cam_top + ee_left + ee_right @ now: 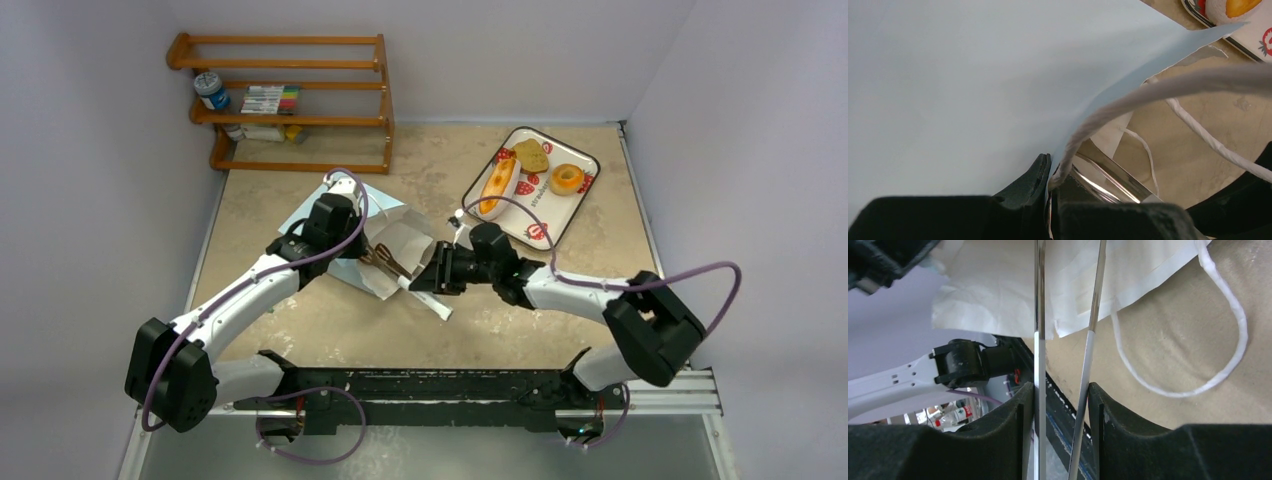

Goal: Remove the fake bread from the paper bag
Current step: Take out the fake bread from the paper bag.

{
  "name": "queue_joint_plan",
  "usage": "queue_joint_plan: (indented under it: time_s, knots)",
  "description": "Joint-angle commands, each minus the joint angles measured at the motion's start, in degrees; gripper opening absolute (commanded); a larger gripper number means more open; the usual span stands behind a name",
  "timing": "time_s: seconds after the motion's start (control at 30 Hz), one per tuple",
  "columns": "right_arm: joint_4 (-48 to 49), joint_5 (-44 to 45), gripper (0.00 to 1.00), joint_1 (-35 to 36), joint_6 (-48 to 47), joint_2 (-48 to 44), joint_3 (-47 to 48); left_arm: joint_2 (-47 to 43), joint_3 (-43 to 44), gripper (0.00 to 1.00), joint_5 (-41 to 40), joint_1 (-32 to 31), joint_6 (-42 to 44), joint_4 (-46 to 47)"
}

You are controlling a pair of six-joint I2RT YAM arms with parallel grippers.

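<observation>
Table [330, 330]: beige top, both arms reaching in from near edge.

Paper bag [405, 238] (one, light blue, white inside): lying flat left of centre. Long axis far-left to near-right, open mouth pointing near-right toward right gripper [1060, 405].

Tray [552, 208] (one, strawberry print): far right, a small gap from bag.

Fake bread [531, 155], counted on tray: three pieces.
- One long roll [498, 185], axis near-left to far-right along tray's long side.
- One toast slice [531, 155].
- One doughnut [567, 178].

Contents of bag: cannot tell.

Tongs [1089, 355] (one pair, two metal arms): reaching into bag mouth.

Left gripper [1049, 185]: clenched on bag's blue rim, cord handle [1108, 114] just beside.

Right gripper: clamped around both tong arms, arms apart from each other.
</observation>
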Motion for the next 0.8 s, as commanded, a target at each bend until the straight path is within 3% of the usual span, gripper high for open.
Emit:
queue_joint_plan:
  time_s: [0.0, 0.5, 0.77]
  knots:
    - [2.22, -1.36, 0.43, -1.38, 0.92, -8.22, -2.49, -1.74, 0.80, 0.00, -0.12, 0.27, -0.23, 0.30]
    - [1.35, -3.54, 0.42, -4.24, 1.01, -4.53, -1.17, -1.65, 0.22, 0.00, 0.41, 0.27, -1.30, 2.04]
    - [7.44, -7.03, 0.42, -5.46, 6.49, 1.16, 0.75, -1.63, -0.16, 0.00, 0.64, 0.25, -0.72, 2.06]
